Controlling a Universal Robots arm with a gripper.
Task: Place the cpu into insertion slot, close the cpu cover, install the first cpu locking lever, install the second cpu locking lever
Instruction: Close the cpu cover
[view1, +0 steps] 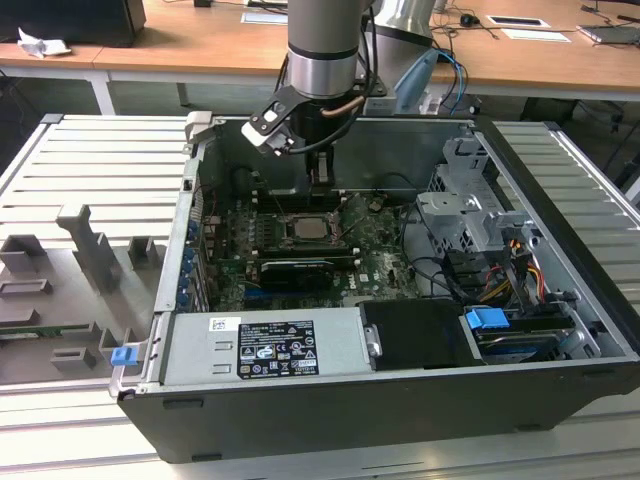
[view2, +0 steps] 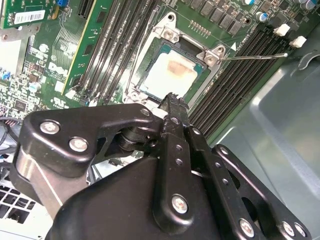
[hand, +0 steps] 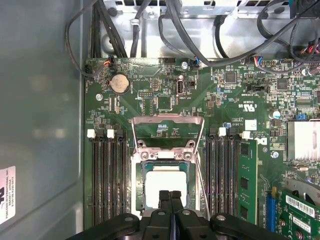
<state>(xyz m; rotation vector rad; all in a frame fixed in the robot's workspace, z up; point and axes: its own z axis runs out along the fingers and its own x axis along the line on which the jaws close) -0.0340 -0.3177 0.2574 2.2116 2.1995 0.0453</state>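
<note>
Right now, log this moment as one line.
cpu: in insertion slot | cpu cover: open, lying back | tool: shut, nothing held, over the cpu

In the first wrist view the jaws, pressed together, hide the near edge of the chip (hand: 165, 182) and that side of the socket (hand: 137, 180). A green memory stick (hand: 246, 175) and a finned metal block (hand: 303, 140) are cut off by the picture's edge. In the second wrist view the jaws and their black linkage cover one corner of the socket and much of the board (view2: 65, 45). In the exterior view the arm (view1: 322, 60) blocks part of the case (view1: 330, 410) behind it. The chip is too small there to show how it sits.
</note>
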